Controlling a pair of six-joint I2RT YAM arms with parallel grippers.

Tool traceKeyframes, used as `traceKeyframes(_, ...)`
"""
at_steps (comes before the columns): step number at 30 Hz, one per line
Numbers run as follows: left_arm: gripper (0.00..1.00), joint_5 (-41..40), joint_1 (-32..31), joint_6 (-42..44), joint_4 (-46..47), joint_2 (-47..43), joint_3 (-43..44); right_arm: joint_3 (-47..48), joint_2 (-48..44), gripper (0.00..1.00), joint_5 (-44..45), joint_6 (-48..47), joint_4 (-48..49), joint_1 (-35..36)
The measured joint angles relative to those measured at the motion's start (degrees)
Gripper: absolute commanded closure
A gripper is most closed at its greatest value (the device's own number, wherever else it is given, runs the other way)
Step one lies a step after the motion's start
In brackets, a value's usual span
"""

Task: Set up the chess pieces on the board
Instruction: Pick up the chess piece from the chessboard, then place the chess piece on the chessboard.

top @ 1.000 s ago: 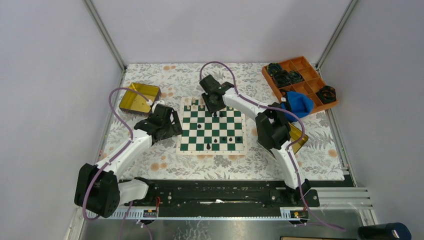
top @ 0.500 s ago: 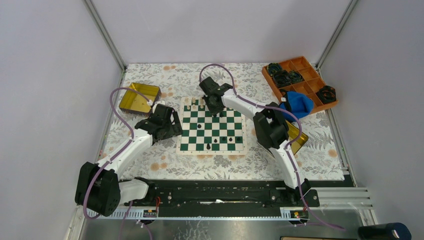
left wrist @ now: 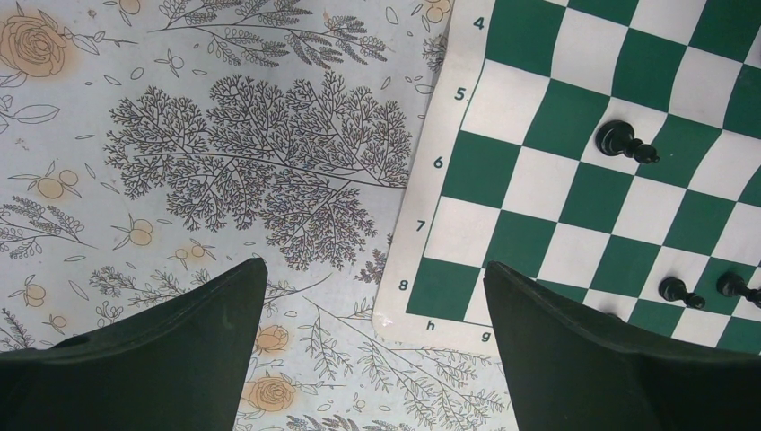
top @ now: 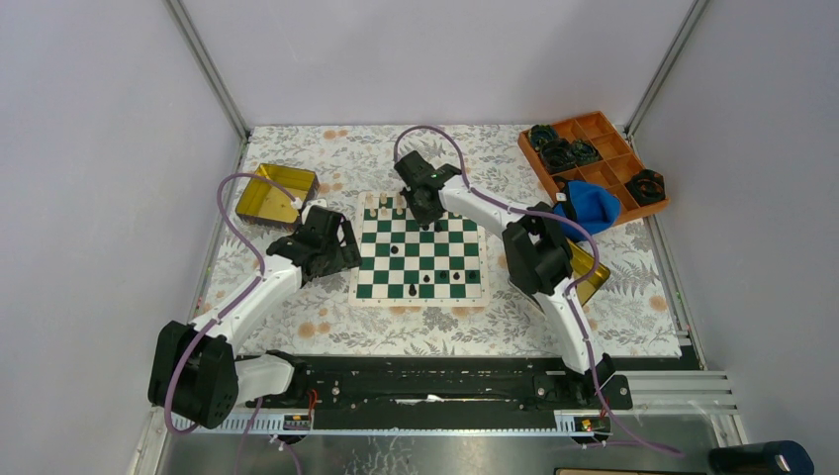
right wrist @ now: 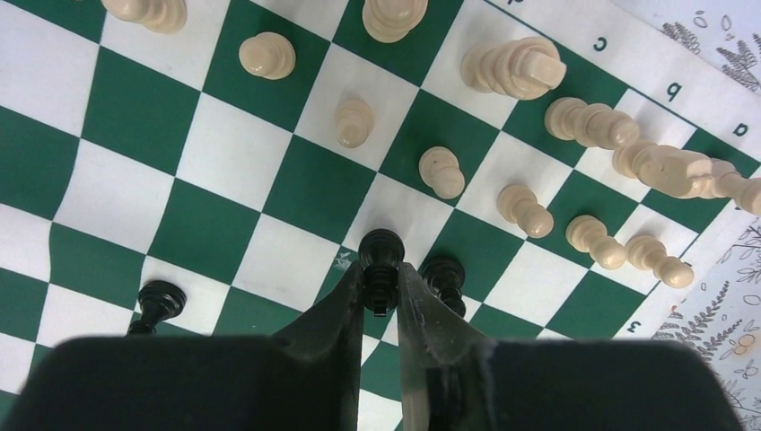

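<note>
Jaws of right gripper (right wrist: 380, 289) pinch 1 black pawn (right wrist: 380, 255) over the chessboard (right wrist: 126, 117); left gripper (left wrist: 372, 269) jaws gape wide.

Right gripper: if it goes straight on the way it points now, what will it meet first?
Probably the board: the right gripper points down at it, and the black piece in its jaws would touch first. Height is unclear.

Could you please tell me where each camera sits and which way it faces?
Top external: above and behind the bases, looking down on the board; left arm and right arm show whole.
Left wrist: on that arm, facing down at the board's corner and floral cloth; open left gripper.
Right wrist: facing down over cream pieces; right gripper clamps a black piece.
Shared: the board.
</note>
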Motion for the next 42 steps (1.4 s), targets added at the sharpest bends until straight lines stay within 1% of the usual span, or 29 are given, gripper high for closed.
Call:
traceKeyframes(10, 0.01, 0.17, -0.02, 0.0, 0.02, -0.72, 0.0, -3.87, -6.91, 0.94, 0.79, -0.31, 0.09, 0.7)
traceKeyframes(19, 0.01, 1.4, -0.22, 0.0, 0.04, -1.49, 0.0, -10.75, -14.62, 0.94, 2.84, -0.04, 0.59, 4.74)
traceKeyframes(31, 0.01, 2.51, -0.28, 0.0, 0.09, -1.64, 0.0, -21.62, -25.97, 0.94, 5.42, 3.45, -0.74, 8.5)
traceKeyframes(37, 0.01, 2.84, -0.28, 0.0, 0.2, -1.97, 0.0, -23.96, -30.8, 0.94, 6.14, 5.44, -1.92, 9.9)
traceKeyframes(42, 0.01, 3.3, -0.28, 0.0, 0.46, -2.08, 0.0, -26.62, -33.24, 0.95, 6.84, 7.63, -2.67, 12.74)
